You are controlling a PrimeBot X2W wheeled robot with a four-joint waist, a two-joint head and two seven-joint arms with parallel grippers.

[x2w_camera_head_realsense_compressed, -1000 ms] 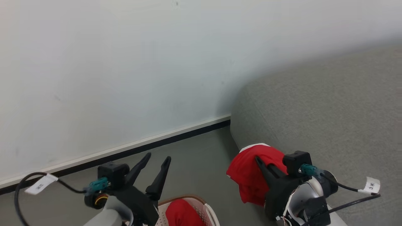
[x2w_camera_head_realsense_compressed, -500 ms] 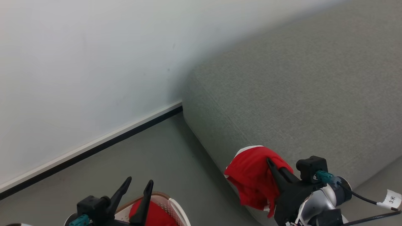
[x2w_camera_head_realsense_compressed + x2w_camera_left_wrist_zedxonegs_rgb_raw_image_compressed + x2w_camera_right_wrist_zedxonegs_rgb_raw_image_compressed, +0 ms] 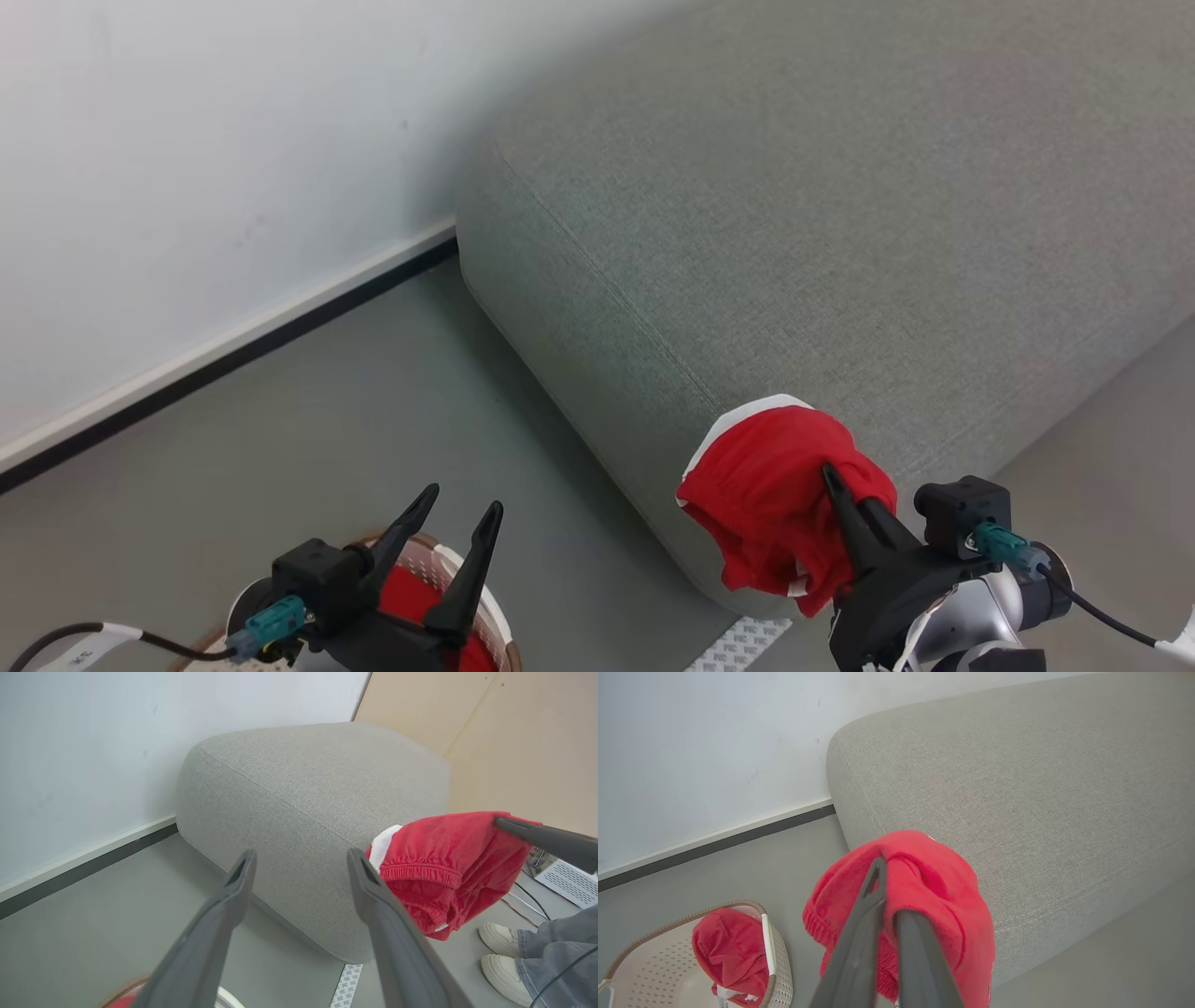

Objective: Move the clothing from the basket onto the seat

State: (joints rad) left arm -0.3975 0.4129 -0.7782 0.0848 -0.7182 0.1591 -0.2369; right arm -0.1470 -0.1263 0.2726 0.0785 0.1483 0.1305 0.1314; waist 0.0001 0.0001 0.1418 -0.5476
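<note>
Right jaws are clenched on a red garment (image 3: 770, 485) at the lower right of the head view, the cloth hanging in front of the near edge of the grey seat (image 3: 840, 233). Left jaws stand spread and empty at the lower left, over the basket (image 3: 644, 975), where another red garment (image 3: 731, 952) lies.

My left gripper (image 3: 462, 497) covers most of the basket (image 3: 493, 621), which the head view's bottom edge also cuts. The red garment (image 3: 766, 495) swallows one fingertip of my right gripper (image 3: 889, 896). The seat (image 3: 794, 233) runs off the top and right edges. A person's shoes (image 3: 502, 940) and trouser leg (image 3: 551, 952) are cropped at the left wrist view's lower right corner.
</note>
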